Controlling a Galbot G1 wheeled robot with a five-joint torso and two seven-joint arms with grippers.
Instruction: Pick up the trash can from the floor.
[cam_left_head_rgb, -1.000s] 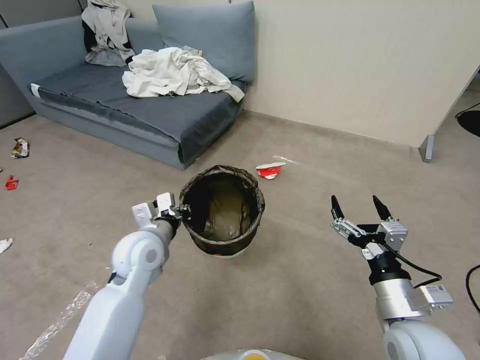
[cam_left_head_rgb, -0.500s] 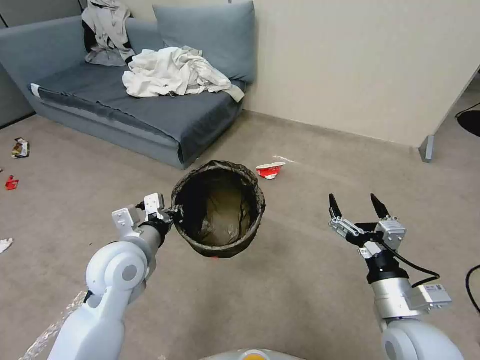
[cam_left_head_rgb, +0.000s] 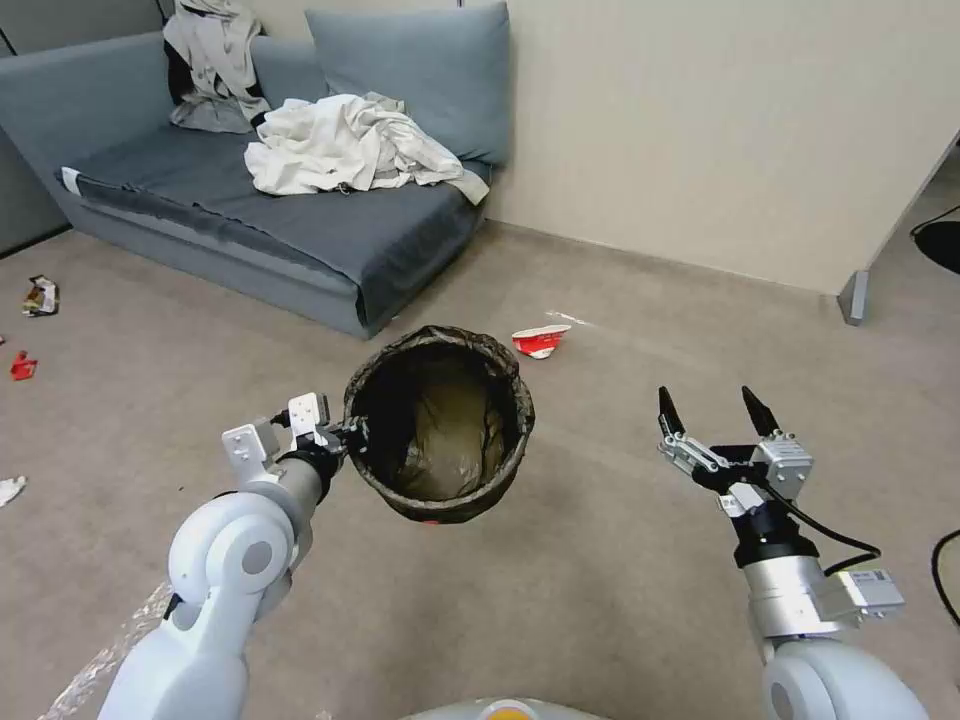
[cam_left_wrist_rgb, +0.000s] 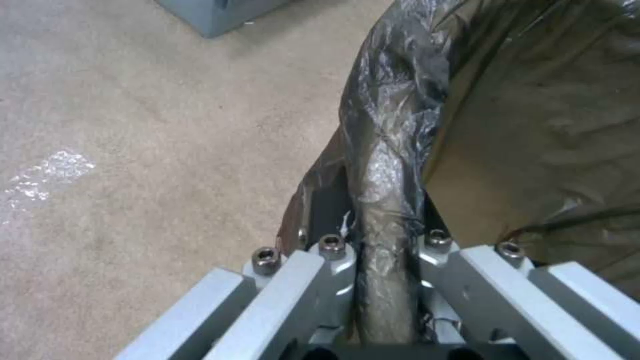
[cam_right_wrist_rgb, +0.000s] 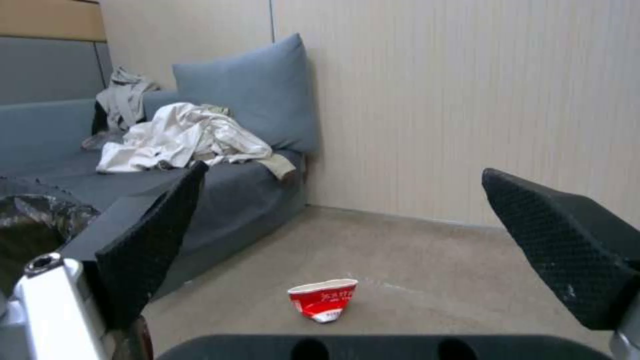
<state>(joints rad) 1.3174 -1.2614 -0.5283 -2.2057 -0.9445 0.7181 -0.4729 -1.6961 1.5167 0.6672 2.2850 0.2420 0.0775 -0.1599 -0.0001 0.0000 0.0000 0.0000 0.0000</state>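
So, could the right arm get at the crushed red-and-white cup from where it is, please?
Probably yes: the right tool is open and unloaded, with bare floor between it and the cup; the trash can hangs off to its left.

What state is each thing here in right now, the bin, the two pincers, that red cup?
trash can: tilted, gripped at its bagged rim.
left pincer: shut on the trash can's rim.
right pincer: open, holding nothing, off to the right.
red cup: crushed, lying on the floor.
white cloth: crumpled on the sofa.
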